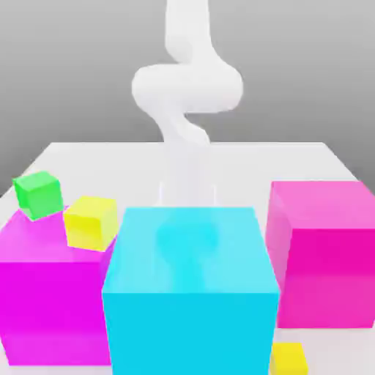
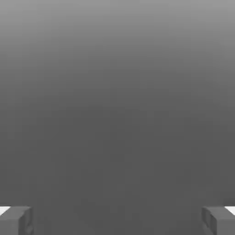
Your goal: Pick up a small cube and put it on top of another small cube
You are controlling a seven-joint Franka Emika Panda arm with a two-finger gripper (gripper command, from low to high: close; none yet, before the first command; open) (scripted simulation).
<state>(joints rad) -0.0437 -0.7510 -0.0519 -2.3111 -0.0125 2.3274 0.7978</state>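
The small purple-magenta cube is hidden from me. A small green cube [image 1: 36,193] sits tilted at the exterior view's left, by the back corner of a large magenta block [image 1: 44,293]. My white arm [image 1: 187,95] comes down behind a large cyan block [image 1: 189,293], which hides its lower end. In the hand view my gripper [image 2: 117,220] is open, its two grey fingertips [image 2: 16,220] standing far apart. Between them there is plain grey background and no object.
A small yellow cube [image 1: 90,223] rests on the left magenta block. A second small yellow cube [image 1: 288,359] lies at the front, right of the cyan block. Another large magenta block [image 1: 322,256] stands at the right. The white table [image 1: 293,157] stretches behind.
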